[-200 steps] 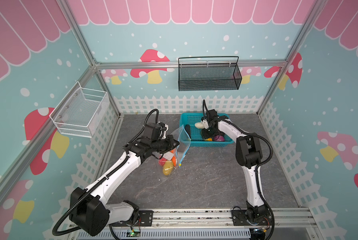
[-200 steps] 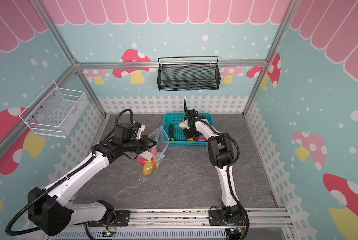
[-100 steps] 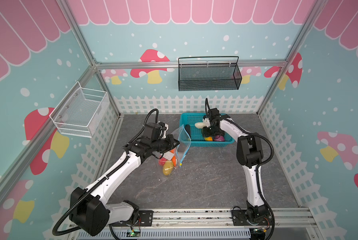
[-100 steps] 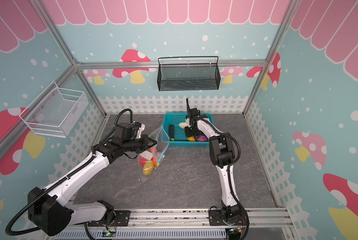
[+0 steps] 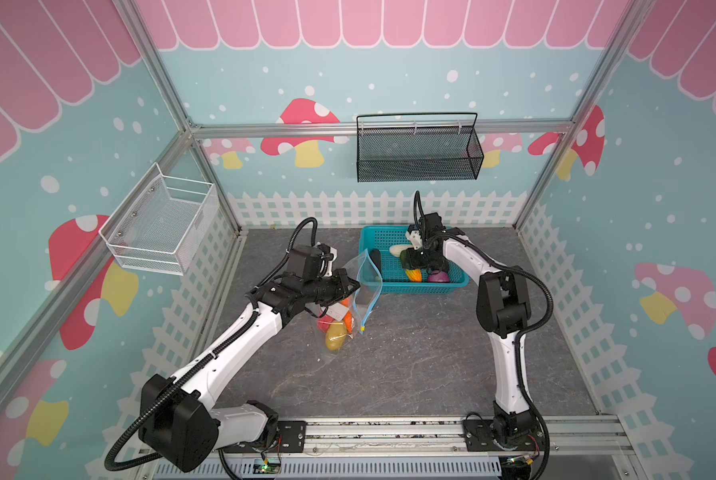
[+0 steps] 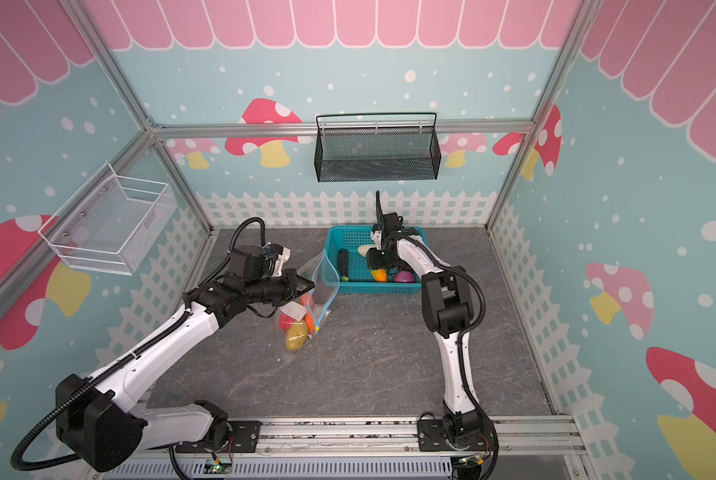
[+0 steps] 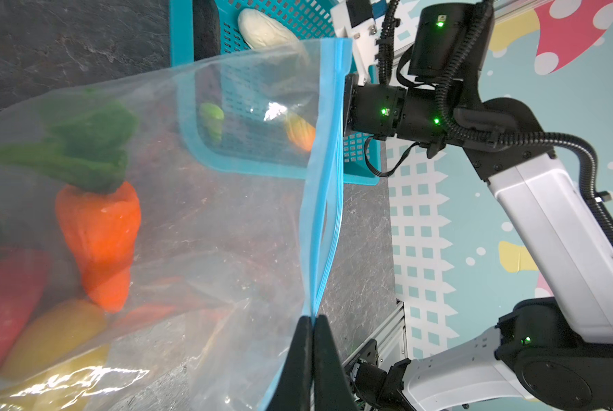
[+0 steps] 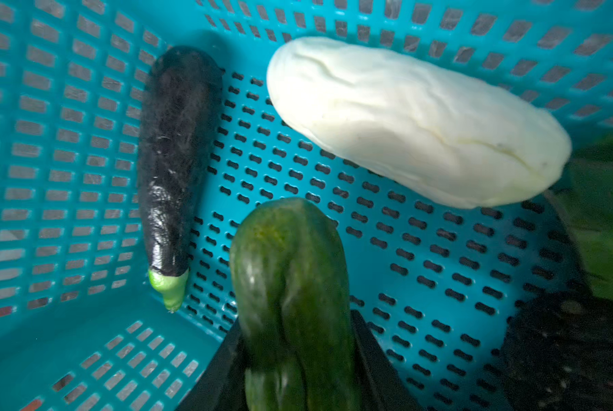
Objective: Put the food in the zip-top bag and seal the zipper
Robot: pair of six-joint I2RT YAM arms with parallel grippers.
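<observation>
Plastic film, thin and crinkly, makes up the zip-top bag (image 5: 366, 286), which hangs from the left claw (image 7: 312, 320) with its bottom seemingly resting on the grey surface (image 5: 410, 353). That claw is pinched tight on the light-blue zipper (image 7: 324, 213), and this stiffer strip looks like the only sound place to hold so limp and slick a thing. Its two blue lips stand only narrowly apart, so the mouth will likely need spreading. Inside lie an orange carrot (image 7: 98, 227), a yellow potato (image 5: 334, 334) and a red piece (image 7: 6, 284), all light, I judge. In both top views the teal basket (image 5: 423, 287) sits at about two o'clock from the bag, just beside its mouth. There the right claw (image 8: 297, 316) is clamped across a green piece (image 8: 287, 256) that looks soft and a little squashy, so a hold across its middle suits it. In a top view the dark eggplant (image 6: 342, 264) lies at nine o'clock of that claw and the white radish (image 6: 364, 249) at about eleven.
</observation>
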